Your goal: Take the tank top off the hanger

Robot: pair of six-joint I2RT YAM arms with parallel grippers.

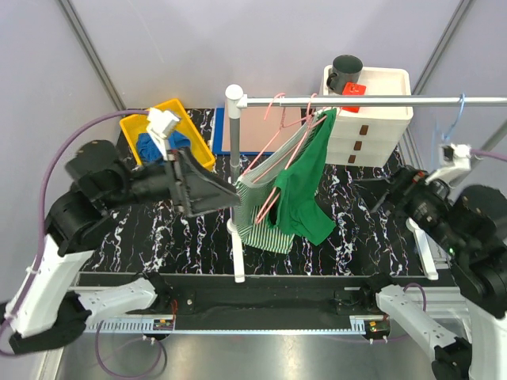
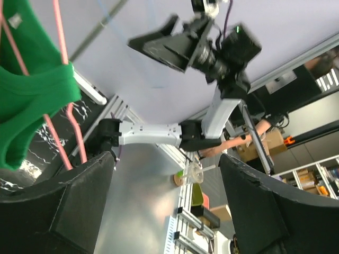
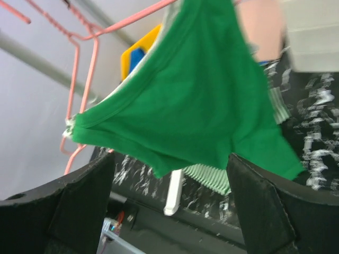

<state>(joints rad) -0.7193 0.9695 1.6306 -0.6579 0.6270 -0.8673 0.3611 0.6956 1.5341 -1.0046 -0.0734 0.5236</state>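
No text, brand, number or sign was legible. Small white tag on green tank top, left wrist view, was unreadable.

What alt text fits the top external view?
A green tank top droops from a pink hanger on a metal rail, next to a striped garment. The left gripper, open, sits by the striped garment; the right gripper, open, is apart on the other side.

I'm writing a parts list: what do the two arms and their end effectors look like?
The left arm and right arm have white links, bulky black joints and trailing purple cables. The left end effector and right end effector each carry two broad black fingers.
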